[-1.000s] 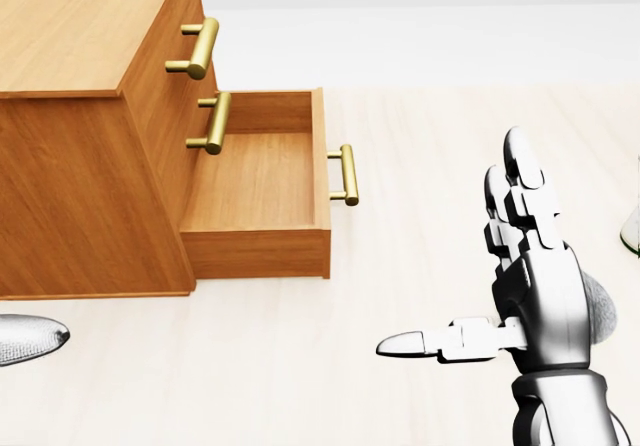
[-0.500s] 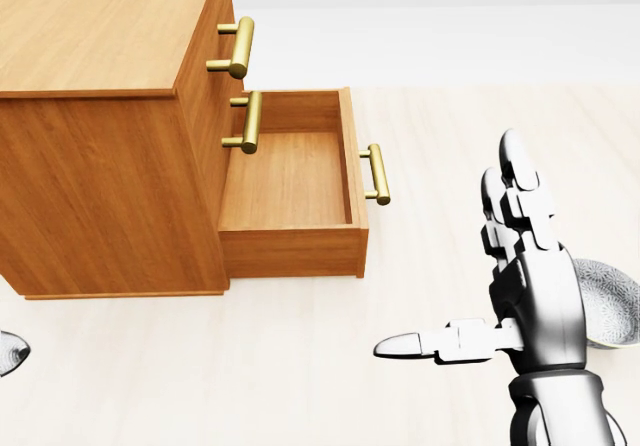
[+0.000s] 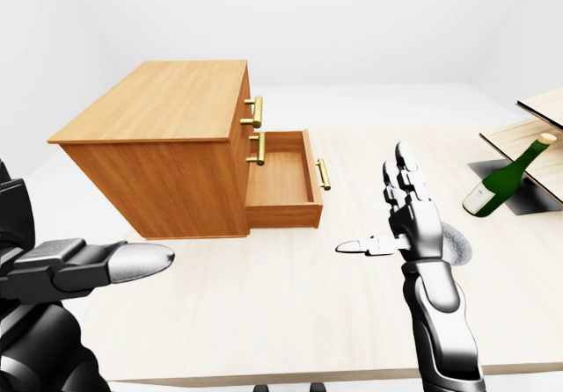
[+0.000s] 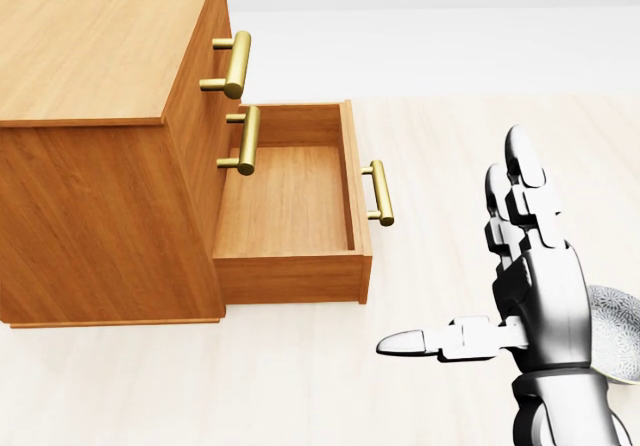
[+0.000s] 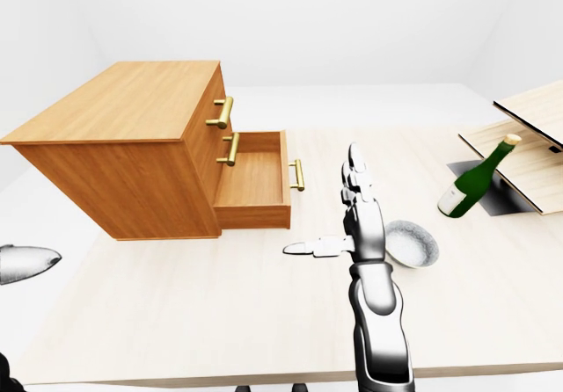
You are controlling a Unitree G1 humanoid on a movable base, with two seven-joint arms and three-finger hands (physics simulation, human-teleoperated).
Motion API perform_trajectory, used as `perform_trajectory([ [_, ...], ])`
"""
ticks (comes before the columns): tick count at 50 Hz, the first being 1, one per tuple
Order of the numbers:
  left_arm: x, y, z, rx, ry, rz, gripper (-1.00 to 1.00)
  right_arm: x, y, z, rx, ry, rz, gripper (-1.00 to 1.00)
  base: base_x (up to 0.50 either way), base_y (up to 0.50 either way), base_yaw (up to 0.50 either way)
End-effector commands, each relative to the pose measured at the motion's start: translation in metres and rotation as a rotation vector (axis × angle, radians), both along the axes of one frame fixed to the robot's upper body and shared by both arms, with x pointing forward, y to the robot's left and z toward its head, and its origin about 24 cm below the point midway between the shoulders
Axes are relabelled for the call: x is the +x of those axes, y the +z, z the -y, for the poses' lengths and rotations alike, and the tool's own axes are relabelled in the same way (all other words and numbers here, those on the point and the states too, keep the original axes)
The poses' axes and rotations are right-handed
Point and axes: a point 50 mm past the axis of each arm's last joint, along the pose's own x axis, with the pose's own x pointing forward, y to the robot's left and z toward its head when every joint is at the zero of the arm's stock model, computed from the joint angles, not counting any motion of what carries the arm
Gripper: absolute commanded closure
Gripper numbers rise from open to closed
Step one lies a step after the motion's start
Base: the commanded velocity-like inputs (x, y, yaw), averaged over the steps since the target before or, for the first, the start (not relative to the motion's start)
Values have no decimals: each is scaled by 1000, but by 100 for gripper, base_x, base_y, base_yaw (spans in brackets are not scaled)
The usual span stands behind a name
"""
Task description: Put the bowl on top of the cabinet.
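Note:
The grey speckled bowl [image 5: 412, 243] sits upright on the pale table, just right of my right hand [image 5: 324, 204]. That hand is raised, open and empty, with its fingers pointing up and its thumb sticking out to the left. In the head view it hides only the bowl's left part. The wooden cabinet [image 5: 123, 102] stands at the left with a bare flat top. Its lower drawer [image 4: 290, 191] is pulled out and empty. At the lower left, apart from everything, my left hand [image 3: 132, 262] shows one outstretched finger and holds nothing.
A green bottle [image 5: 473, 181] leans at the right against a tilted wooden board [image 5: 528, 146], beside a dark rectangle [image 5: 503, 197] in the table. Brass handles [image 4: 380, 194] stick out from the drawers. The table's near edge [image 5: 264, 376] runs along the bottom.
The camera has moved: the cabinet slid right, then down and a little left in the head view. My left fingertip left that view. My right hand keeps its open pose.

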Motion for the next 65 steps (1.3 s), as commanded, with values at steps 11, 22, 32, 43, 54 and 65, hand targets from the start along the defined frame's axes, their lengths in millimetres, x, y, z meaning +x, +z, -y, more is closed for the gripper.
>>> perform_trajectory([
  [11,-5,6,-5,-9,4,34,-100,-1,7,2,-28,-18,31,-100,0,0,0],
  [22,-6,7,-6,-16,1,42,-100,0,19,11,-107,-85,78,-100,0,0,0],
  [32,-5,6,-6,-16,1,33,-100,-1,36,21,-269,-156,136,-100,0,0,0],
  [43,-4,5,-6,-13,4,26,-100,-2,43,35,-396,-226,137,-100,0,0,0],
  [54,-5,6,-6,-14,4,34,-100,-4,45,40,-510,-246,118,-100,0,0,0],
  [65,-5,6,-6,-14,5,33,-100,-6,45,45,-602,-276,91,-100,0,0,0],
])
